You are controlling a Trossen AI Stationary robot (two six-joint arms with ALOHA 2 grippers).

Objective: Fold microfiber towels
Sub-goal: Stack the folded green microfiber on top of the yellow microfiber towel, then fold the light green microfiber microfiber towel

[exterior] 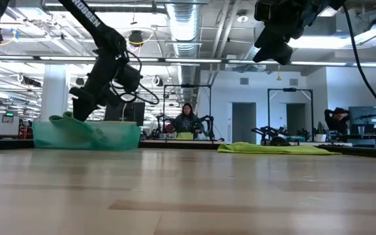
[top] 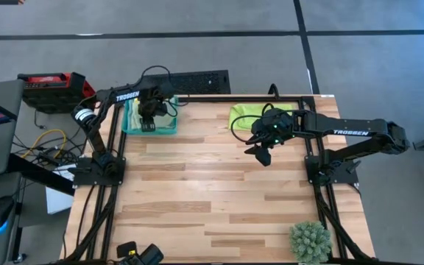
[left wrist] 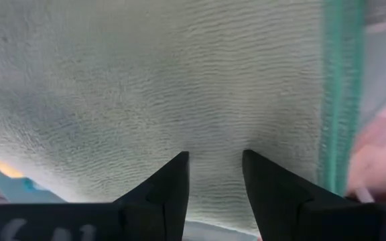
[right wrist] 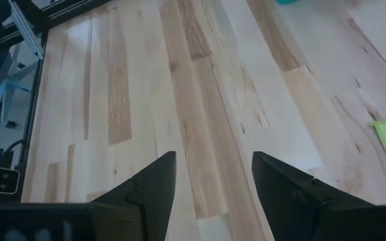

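Nearest the lens, in the left wrist view, a sage green towel (left wrist: 179, 87) fills the frame just past the left claw (left wrist: 215, 175), whose fingers are parted with nothing pinched between them; a teal edge, likely the tray wall, runs down one side. From above, the left claw (top: 150, 118) is seen low over the tray (top: 130, 126) at the tabletop's (top: 212, 206) far left corner, towel cloth heaped inside and draped over the rim (exterior: 67, 121), presumably where finished towels are stowed, so the open fingers read as a release, not a pick. The lime green towel (top: 247, 115) lies flat on the far side of the tabletop, beside the right arm, probably next in line. The right claw (top: 262, 151) hangs well above bare wood near it, fingers spread and empty, apparently waiting. A small spiky plant (top: 310, 241) sits at the near right corner, clear of the work. Readable writing: "TROSSEN" on both arms; nothing legible on the towels.
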